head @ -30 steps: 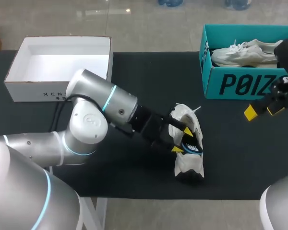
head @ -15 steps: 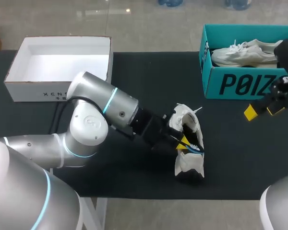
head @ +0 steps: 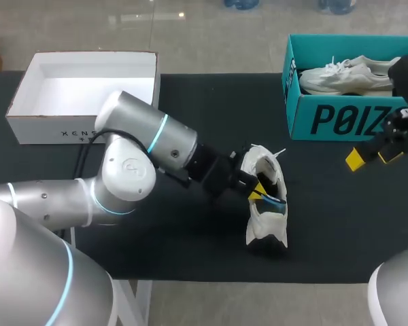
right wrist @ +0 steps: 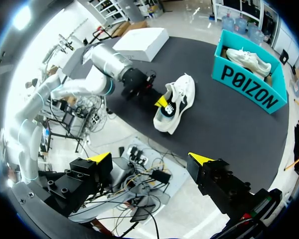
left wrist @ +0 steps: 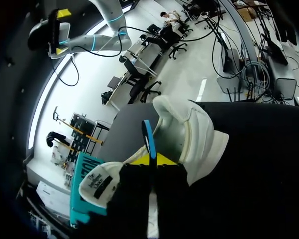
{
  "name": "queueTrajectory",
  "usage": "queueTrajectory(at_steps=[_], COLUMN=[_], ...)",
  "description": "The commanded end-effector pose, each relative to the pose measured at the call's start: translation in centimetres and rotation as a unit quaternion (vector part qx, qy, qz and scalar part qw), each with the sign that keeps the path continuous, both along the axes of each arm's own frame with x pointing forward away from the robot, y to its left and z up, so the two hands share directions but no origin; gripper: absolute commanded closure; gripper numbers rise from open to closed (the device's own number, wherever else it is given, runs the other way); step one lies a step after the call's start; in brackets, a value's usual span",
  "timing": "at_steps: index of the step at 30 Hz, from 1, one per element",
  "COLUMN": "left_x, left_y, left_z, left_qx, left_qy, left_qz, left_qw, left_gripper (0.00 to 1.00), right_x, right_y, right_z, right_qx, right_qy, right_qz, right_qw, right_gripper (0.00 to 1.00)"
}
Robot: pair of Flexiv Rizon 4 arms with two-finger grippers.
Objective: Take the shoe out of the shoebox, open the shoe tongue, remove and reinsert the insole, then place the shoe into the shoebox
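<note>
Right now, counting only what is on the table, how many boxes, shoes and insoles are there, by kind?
Boxes: 2 (white box, teal box)
Shoes: 2 (loose shoe, boxed shoe)
Insoles: 1 (blue insole, pinched by the left tool)
Total: 5

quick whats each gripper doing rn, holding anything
Left gripper: shut on the blue insole, at the opening of the white shoe.
Right gripper: open, holding nothing.
</note>
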State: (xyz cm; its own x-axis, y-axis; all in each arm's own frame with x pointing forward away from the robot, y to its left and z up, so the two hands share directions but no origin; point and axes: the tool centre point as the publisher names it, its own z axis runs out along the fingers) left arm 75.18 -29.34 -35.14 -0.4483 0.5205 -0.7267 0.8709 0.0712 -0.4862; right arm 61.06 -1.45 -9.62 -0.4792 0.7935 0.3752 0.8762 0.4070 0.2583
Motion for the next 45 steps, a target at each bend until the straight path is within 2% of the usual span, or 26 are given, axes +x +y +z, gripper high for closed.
queueTrajectory(at_steps=[1,6,10,11,13,14,15,17,22,34,35,36,37,39,40,41,45], left_x=[-0.3,-1.9,-1.8,-1.7,-1.5,-1.4,-1.4,-1.4,-2.2,-2.9,-2.8,-2.7,-2.7,-2.6,-2.6,-2.6,-2.9], left_y=[-0.7,-0.7,-0.1,0.1,0.3,0.4,0.5,0.5,0.4,0.5,0.6,0.6,0.6,0.7,0.8,0.8,0.8], left_z=[-1.3,-2.8,-3.0,-2.7,-2.1,-1.8,-1.4,-0.7,1.0,2.4,2.5,2.7,2.8,3.0,3.0,3.1,3.1], left_qx=[0.010,0.025,0.028,0.025,0.016,0.011,0.006,-0.005,-0.022,-0.036,-0.034,-0.032,-0.025,-0.013,-0.006,0.005,0.071], left_qy=[0.006,0.027,0.030,0.030,0.029,0.030,0.030,0.029,0.031,0.053,0.055,0.055,0.055,0.054,0.057,0.059,0.047], left_qz=[-0.009,-0.029,-0.027,-0.024,-0.018,-0.016,-0.015,-0.011,-0.016,-0.021,-0.019,-0.018,-0.016,-0.014,-0.013,-0.012,-0.019], left_qw=[1.000,0.999,0.999,0.999,0.999,0.999,0.999,0.999,0.999,0.998,0.998,0.998,0.998,0.998,0.998,0.998,0.996], left_gripper=[1.00,1.00,1.00,0.80,0.49,0.20,0.08,0.00,0.00,0.02,0.31,0.45,0.54,0.78,0.93,1.00,1.00], right_x=[0.3,0.3,0.3,0.3,0.3,0.3,0.3,0.3,0.3,0.3,0.3,0.3,0.3,0.3,0.3,0.3,0.3], right_y=[0.1,0.1,0.1,0.1,0.1,0.1,0.1,0.1,0.1,0.1,0.1,0.1,0.1,0.1,0.1,0.1,0.1], right_z=[0.1,0.1,0.1,0.1,0.1,0.1,0.1,0.1,0.1,0.1,0.1,0.1,0.1,0.1,0.1,0.1,0.1], right_qx=[-0.002,-0.002,-0.002,-0.002,-0.002,-0.002,-0.002,-0.002,-0.002,-0.002,-0.002,-0.002,-0.002,-0.002,-0.002,-0.002,-0.002], right_qy=[0.003,0.003,0.003,0.003,0.003,0.003,0.003,0.003,0.003,0.003,0.003,0.003,0.003,0.003,0.003,0.003,0.003], right_qz=[0.001,0.001,0.001,0.001,0.001,0.001,0.001,0.001,0.001,0.001,0.001,0.001,0.001,0.001,0.001,0.001,0.001], right_qw=[1.000,1.000,1.000,1.000,1.000,1.000,1.000,1.000,1.000,1.000,1.000,1.000,1.000,1.000,1.000,1.000,1.000], right_gripper=[0.00,0.00,0.00,0.00,0.00,0.00,0.00,0.00,0.00,0.00,0.00,0.00,0.00,0.00,0.00,0.00,0.00])
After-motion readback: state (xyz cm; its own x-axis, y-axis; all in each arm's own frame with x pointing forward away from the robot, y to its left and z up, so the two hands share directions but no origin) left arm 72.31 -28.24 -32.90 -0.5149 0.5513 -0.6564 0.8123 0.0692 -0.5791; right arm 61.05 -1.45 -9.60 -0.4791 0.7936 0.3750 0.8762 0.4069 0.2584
